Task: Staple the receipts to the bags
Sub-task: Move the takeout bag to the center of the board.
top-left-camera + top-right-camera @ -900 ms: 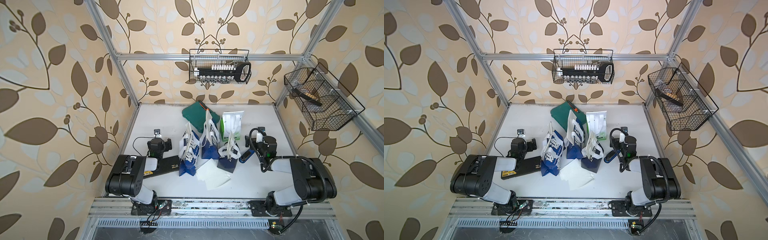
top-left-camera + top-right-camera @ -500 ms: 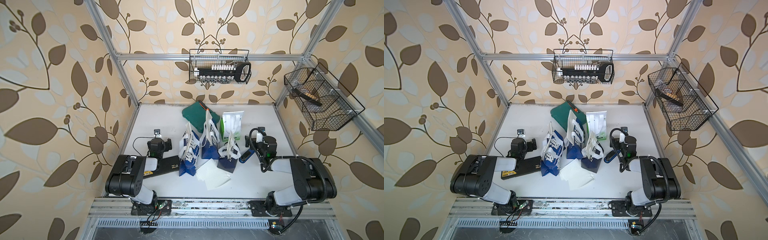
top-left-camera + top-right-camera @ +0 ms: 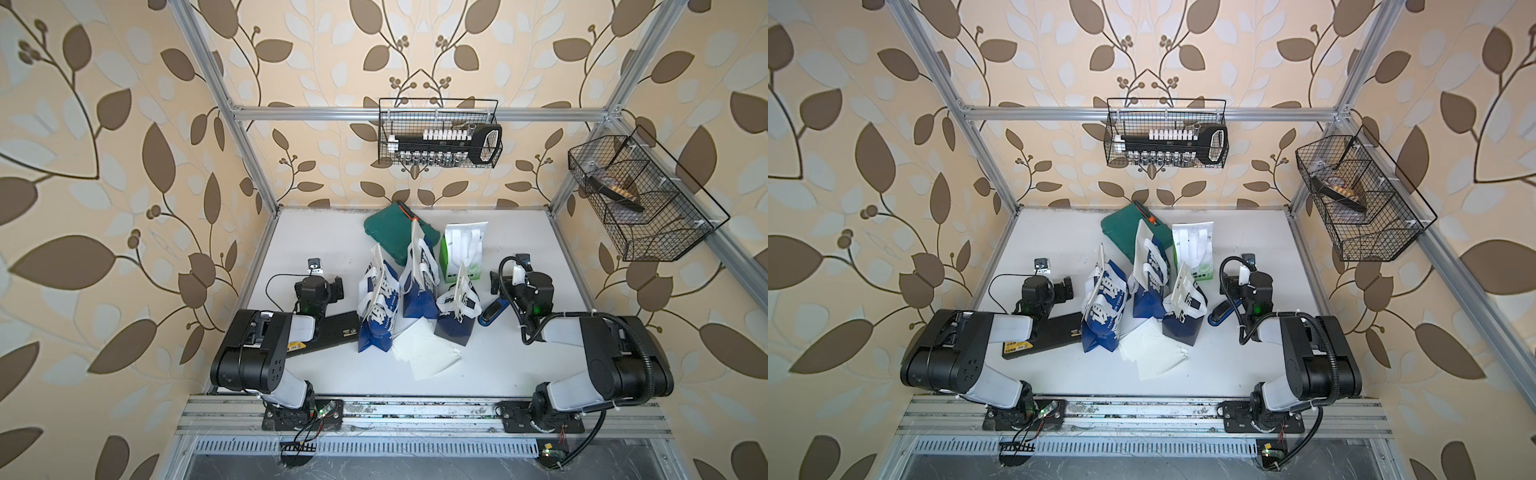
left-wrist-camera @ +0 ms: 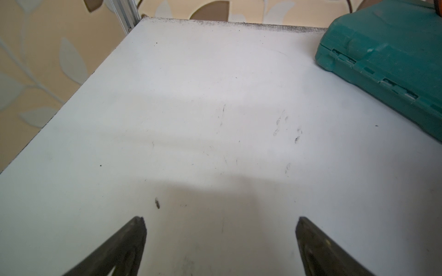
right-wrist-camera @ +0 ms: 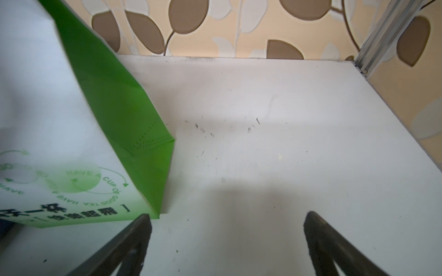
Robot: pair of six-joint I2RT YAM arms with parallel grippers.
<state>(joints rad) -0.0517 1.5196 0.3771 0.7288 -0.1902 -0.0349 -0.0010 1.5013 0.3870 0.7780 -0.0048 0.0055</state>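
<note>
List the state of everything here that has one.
left gripper: open, empty.
right gripper: open, empty.
navy bags: three, standing.
green bag: upright.
receipts: loose, flat on table.
blue stapler: lying on table, unheld.
green case: closed.

**Four bags, one stapler, a heap of slips**

On the tabletop point(image 3: 519, 365): three navy-and-white bags point(image 3: 376, 320), one green-and-white bag point(image 3: 461, 253), one blue stapler point(image 3: 492, 312), one dark green case point(image 3: 388, 228) and one flat black box point(image 3: 332, 330). The receipts point(image 3: 424, 355) overlap (several sheets, number unclear). Two wire baskets point(image 3: 438, 139) hang on the walls.
</note>
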